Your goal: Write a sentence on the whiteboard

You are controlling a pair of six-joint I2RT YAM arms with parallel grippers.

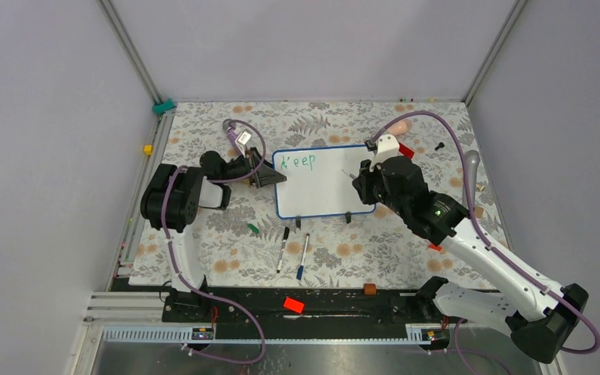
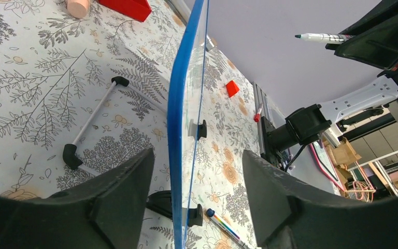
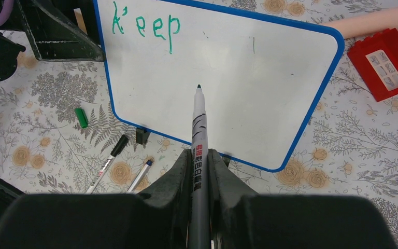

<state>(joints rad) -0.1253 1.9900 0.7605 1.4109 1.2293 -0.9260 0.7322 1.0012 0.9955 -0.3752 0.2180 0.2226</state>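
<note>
Whiteboard [image 1: 324, 181] sits mid-table on the floral cloth [image 1: 226, 258], between the two arms, its two black feet along the near long edge. How steeply it leans cannot be told from above.

Sentence [image 3: 145, 26]: only one green word, "Keep", in the board's top left corner. The rest of the white face is bare save a few faint specks.

Left gripper [image 2: 198, 154]: claw spread, one finger on each side of the board's blue left edge, a gap showing on both sides. Finger roots are cut off by the frame bottom. In the top view this claw is plainly seen at the board's left edge.

Right gripper [image 3: 200, 155]: pressed together, pinching a marker [image 3: 199, 119] by its barrel, the tip aimed at the board's middle. The right wrist view alone does not settle contact; the left wrist view shows the tip held off the face. The barrel print is too small to read.

On the cloth near the board's lower left:
- a green cap [image 3: 81, 117]
- two pens [image 3: 109, 161] lying side by side, their lower ends hidden behind the claw

Red block [image 3: 386, 62] beyond the board's right edge. A pink object [image 3: 373, 23] above it is cut off by the frame and cannot be identified
</note>
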